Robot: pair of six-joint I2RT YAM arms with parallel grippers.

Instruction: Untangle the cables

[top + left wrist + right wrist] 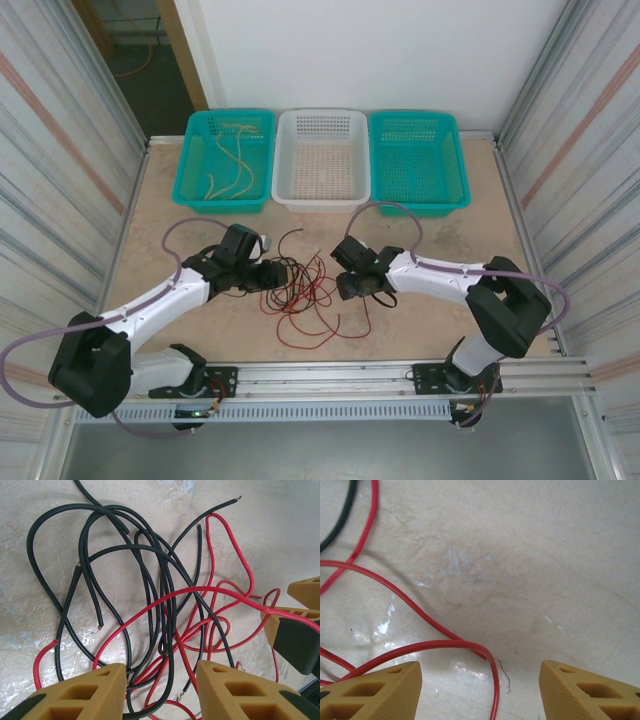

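A tangle of red and black cables (300,290) lies on the table between my two grippers. The left gripper (268,272) sits at the tangle's left edge. In its wrist view it (159,680) stands open, low over the heap, with several red cables (150,605) and black cables (90,570) lying loose between the fingers. The right gripper (345,278) is at the tangle's right edge. Its wrist view shows it (480,680) open, with one red cable (445,643) curving down between the fingers, untouched. Yellow cables (235,160) lie in the left teal basket (190,165).
A white basket (322,200) and a second teal basket (418,205) stand along the back edge beside the first. The right gripper's yellow fingers (295,630) show at the right edge of the left wrist view. Corrugated walls close both sides.
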